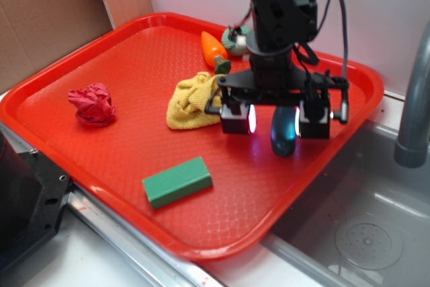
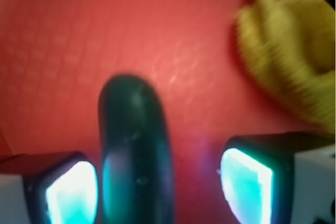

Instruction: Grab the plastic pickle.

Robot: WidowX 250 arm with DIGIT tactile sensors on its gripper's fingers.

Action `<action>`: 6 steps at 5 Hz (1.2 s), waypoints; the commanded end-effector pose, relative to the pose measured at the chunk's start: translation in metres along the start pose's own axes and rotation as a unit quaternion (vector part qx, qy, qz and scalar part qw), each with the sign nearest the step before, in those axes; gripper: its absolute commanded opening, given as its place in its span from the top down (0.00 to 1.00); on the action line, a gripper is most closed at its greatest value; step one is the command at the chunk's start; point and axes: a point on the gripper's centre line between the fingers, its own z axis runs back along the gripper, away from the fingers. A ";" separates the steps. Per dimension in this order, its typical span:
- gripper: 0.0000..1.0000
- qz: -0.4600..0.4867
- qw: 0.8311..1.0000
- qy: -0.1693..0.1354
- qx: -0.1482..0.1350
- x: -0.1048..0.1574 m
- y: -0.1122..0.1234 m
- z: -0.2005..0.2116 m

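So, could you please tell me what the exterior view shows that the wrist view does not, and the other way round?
Only the exterior view shows the green block, the crumpled red cloth, the orange carrot, the sink and the red tray's rim. Only the wrist view shows, close up, the gap between the pickle and the right-hand glowing pad. Both show the pickle between the open gripper pads, and the yellow cloth.

Grey metal desk (image 1: 87, 260) with a sink basin at right carries a large red textured plastic tray (image 1: 80, 72). On the tray: crumpled red cloth (image 1: 92, 103) at left, light green rectangular block (image 1: 177, 181) near the front, bunched yellow towel (image 1: 191, 101) mid-tray, orange plastic carrot (image 1: 213, 48) behind it, dark green-teal plastic pickle (image 1: 284, 132) at right.
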 end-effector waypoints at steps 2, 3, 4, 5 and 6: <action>1.00 -0.030 0.999 0.010 -0.038 0.018 0.016 0.031; 1.00 -0.080 0.997 -0.008 -0.002 0.031 0.032 0.062; 1.00 -0.123 0.992 -0.010 -0.007 0.046 0.054 0.093; 1.00 -0.157 0.988 -0.015 -0.004 0.056 0.074 0.115; 1.00 -0.169 0.985 -0.033 -0.016 0.066 0.113 0.142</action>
